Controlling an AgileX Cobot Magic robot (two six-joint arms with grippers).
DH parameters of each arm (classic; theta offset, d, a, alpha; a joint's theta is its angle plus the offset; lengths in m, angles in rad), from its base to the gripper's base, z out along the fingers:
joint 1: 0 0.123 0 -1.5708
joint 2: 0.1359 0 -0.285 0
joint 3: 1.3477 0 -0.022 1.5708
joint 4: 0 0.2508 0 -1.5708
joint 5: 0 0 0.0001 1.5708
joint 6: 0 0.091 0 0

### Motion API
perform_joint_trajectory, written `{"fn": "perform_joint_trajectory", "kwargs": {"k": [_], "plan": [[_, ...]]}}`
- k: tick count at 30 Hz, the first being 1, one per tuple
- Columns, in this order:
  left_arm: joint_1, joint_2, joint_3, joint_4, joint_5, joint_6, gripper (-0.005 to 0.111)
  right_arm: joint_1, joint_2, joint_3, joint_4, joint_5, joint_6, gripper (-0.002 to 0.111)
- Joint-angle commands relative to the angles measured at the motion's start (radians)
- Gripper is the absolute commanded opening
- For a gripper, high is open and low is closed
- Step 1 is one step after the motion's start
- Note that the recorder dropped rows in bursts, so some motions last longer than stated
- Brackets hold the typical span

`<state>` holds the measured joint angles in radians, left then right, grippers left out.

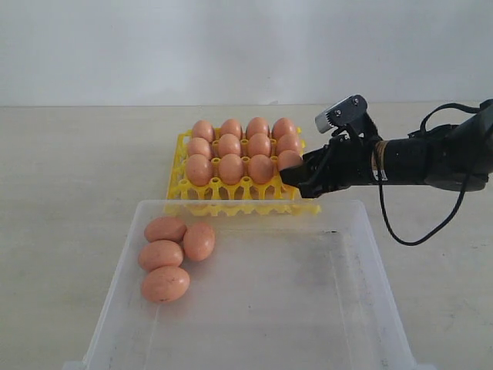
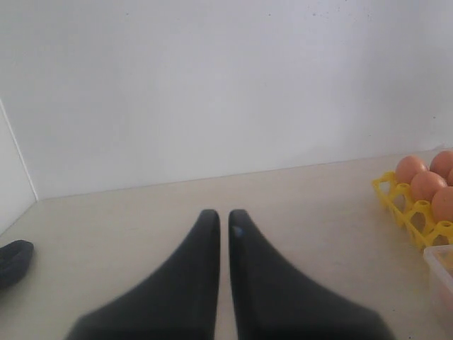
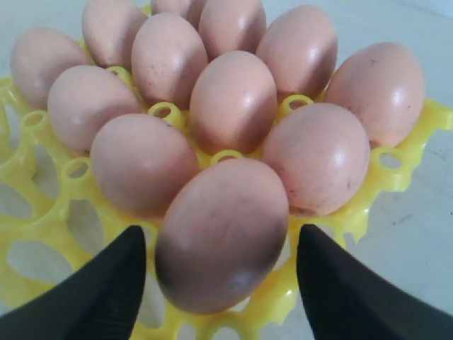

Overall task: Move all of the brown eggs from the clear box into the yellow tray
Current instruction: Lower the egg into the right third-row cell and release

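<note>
Shows twelve brown eggs (image 1: pixel 230 169) in the yellow tray (image 1: pixel 231 187), nearest row free, four at the clear box (image 1: pixel 370 254) left end; right end effector (image 3: pixel 221 273) spread astride a tray-edge egg (image 3: pixel 223 227), left end effector (image 2: pixel 219 216) pressed together.

Bare surroundings
A pale beige tabletop (image 1: pixel 69 177) meets a plain white wall (image 1: pixel 231 46); a small dark object (image 2: pixel 13 261) lies at the table's edge.
</note>
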<state>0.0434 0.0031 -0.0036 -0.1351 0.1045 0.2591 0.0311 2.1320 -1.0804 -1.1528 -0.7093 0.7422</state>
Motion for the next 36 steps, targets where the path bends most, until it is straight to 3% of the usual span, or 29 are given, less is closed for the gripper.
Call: {"fn": "perform_joint_trajectory", "kwargs": {"k": [1, 9, 15, 17, 20, 25, 32, 36], "plan": [[-0.006, -0.003, 0.004, -0.003, -0.003, 0.003, 0.004, 0.001, -0.011, -0.001, 0.010, -0.003, 0.027, 0.057], [-0.006, -0.003, 0.004, -0.003, -0.003, 0.003, 0.004, -0.001, -0.106, -0.001, 0.011, 0.079, 0.047, 0.057], [-0.006, -0.003, 0.004, -0.003, -0.003, 0.003, 0.004, -0.001, -0.178, -0.001, -0.049, 0.192, 0.292, 0.054], [-0.006, -0.003, 0.004, -0.003, -0.003, 0.003, 0.004, -0.001, -0.201, -0.001, -0.167, 0.192, 0.427, 0.041], [-0.006, -0.003, 0.004, -0.003, -0.003, 0.003, 0.004, 0.001, -0.215, -0.001, -0.370, 0.166, 0.556, 0.000], [-0.006, -0.003, 0.004, -0.003, -0.003, 0.003, 0.004, 0.001, -0.213, -0.001, -0.538, 0.059, 0.548, 0.000], [-0.006, -0.003, 0.004, -0.003, -0.003, 0.003, 0.004, 0.001, -0.202, -0.001, -0.486, 0.100, 0.529, 0.000], [-0.006, -0.003, 0.004, -0.003, -0.003, 0.003, 0.004, 0.001, -0.163, -0.001, -0.460, 0.035, 0.478, 0.000]]}}
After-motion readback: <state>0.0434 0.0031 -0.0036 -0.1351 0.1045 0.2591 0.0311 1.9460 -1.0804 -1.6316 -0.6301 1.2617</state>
